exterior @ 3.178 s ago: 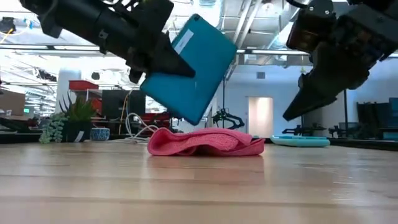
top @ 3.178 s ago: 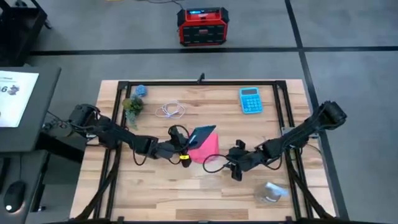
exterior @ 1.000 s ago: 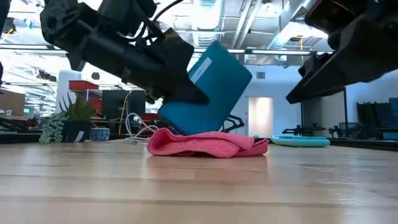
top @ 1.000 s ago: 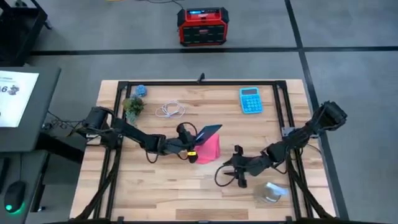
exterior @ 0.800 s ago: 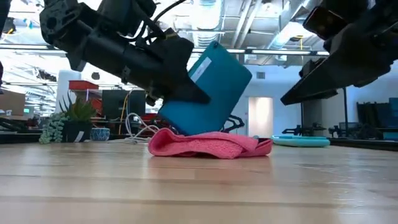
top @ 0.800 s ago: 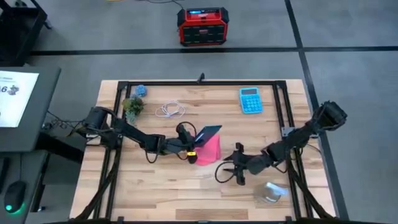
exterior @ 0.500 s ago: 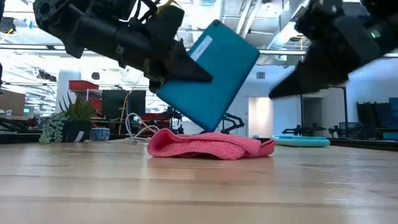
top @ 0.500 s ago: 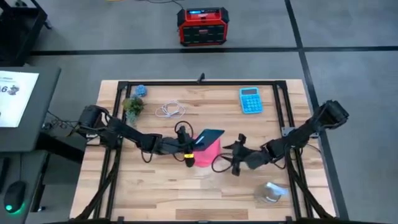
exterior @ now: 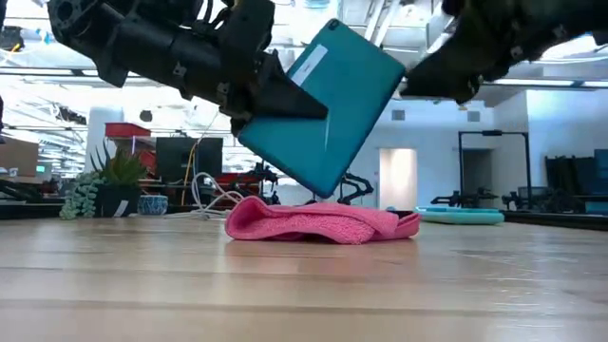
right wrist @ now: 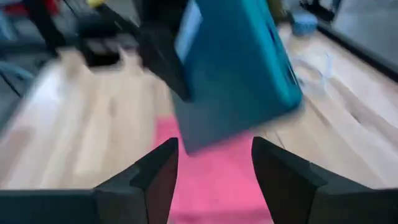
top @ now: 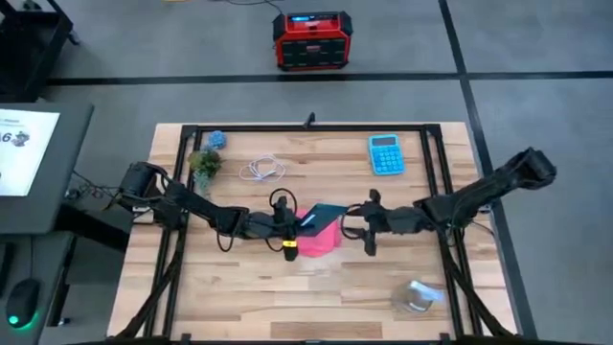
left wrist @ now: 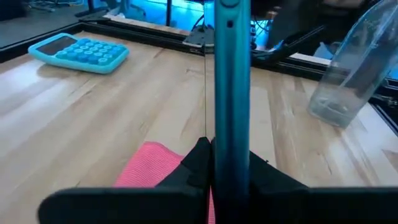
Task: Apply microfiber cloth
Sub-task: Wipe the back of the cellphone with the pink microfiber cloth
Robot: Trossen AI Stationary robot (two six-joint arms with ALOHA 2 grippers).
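Microfiber cloth [exterior: 321, 221]: pink, crumpled at table centre, under the teal tablet [exterior: 323, 104]
Handling: looks soft, light, limp; likely best pinched at a raised fold
Left gripper [top: 290, 223]: at the cloth's 9 o'clock, clenched on the tilted tablet
Right gripper [right wrist: 211, 168]: at 3 o'clock, fingers spread, holding nothing
Calculator [top: 385, 153]: 1 o'clock, well apart

Pink cloth [exterior: 323, 221], teal tablet [exterior: 323, 104]
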